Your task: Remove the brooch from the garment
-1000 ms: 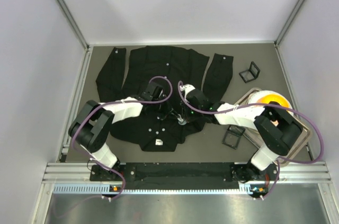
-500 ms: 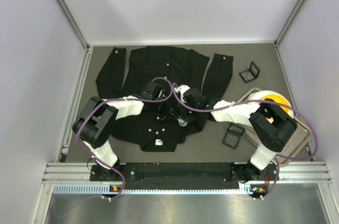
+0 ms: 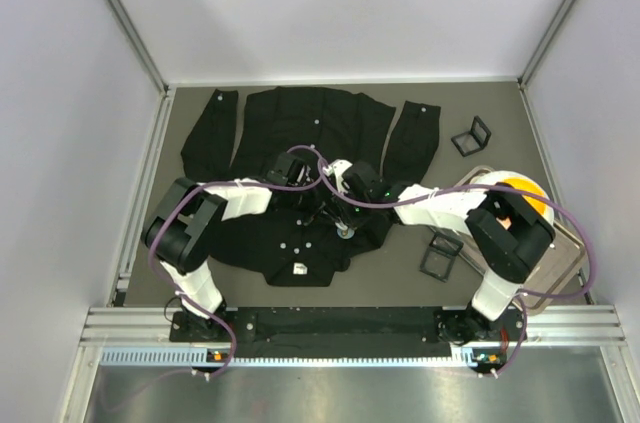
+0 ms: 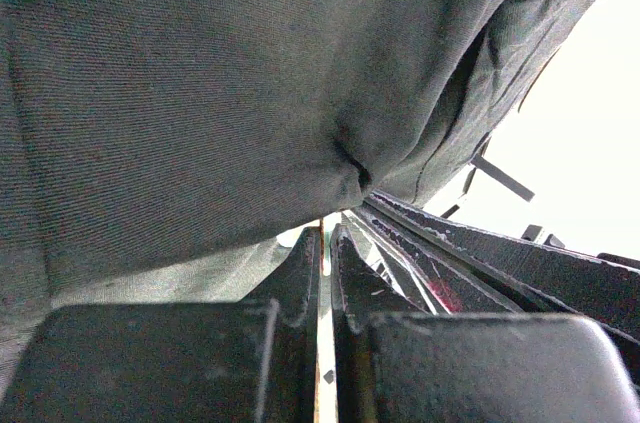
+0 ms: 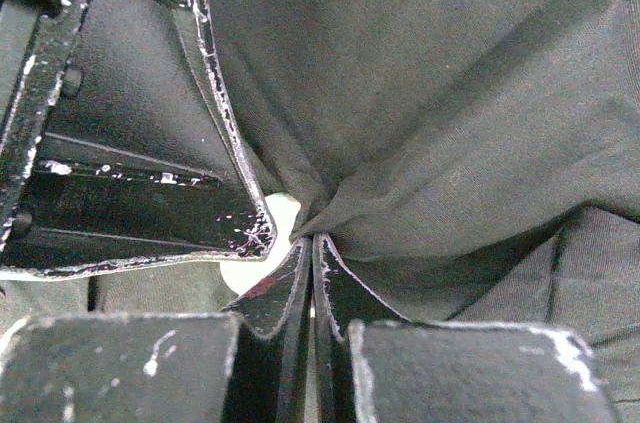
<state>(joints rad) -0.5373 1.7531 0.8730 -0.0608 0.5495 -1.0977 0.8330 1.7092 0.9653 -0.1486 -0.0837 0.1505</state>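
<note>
The garment (image 3: 300,123), a black button-up shirt, lies spread on the grey table, with its white tag (image 3: 298,269) near the collar. Both grippers meet at one bunched spot on its front. My right gripper (image 3: 343,221) is shut on a fold of the black cloth (image 5: 450,93), which puckers at its tips (image 5: 312,240). A small pale round brooch (image 5: 272,215) sits right beside that fold, at the tip of my left gripper (image 3: 322,213). The left jaws (image 4: 326,233) stand nearly closed on its pale edge (image 4: 293,237), under lifted cloth (image 4: 180,93).
Two small open black boxes lie on the table, one at the back right (image 3: 471,136), one at the front right (image 3: 440,256). A metal tray (image 3: 565,258) at the right holds an orange-and-white round thing (image 3: 512,188). Both arms' purple cables loop above the shirt.
Both wrists have shifted slightly toward the back, and the right arm has moved a little left. The fingertips stay at the same bunched spot.
</note>
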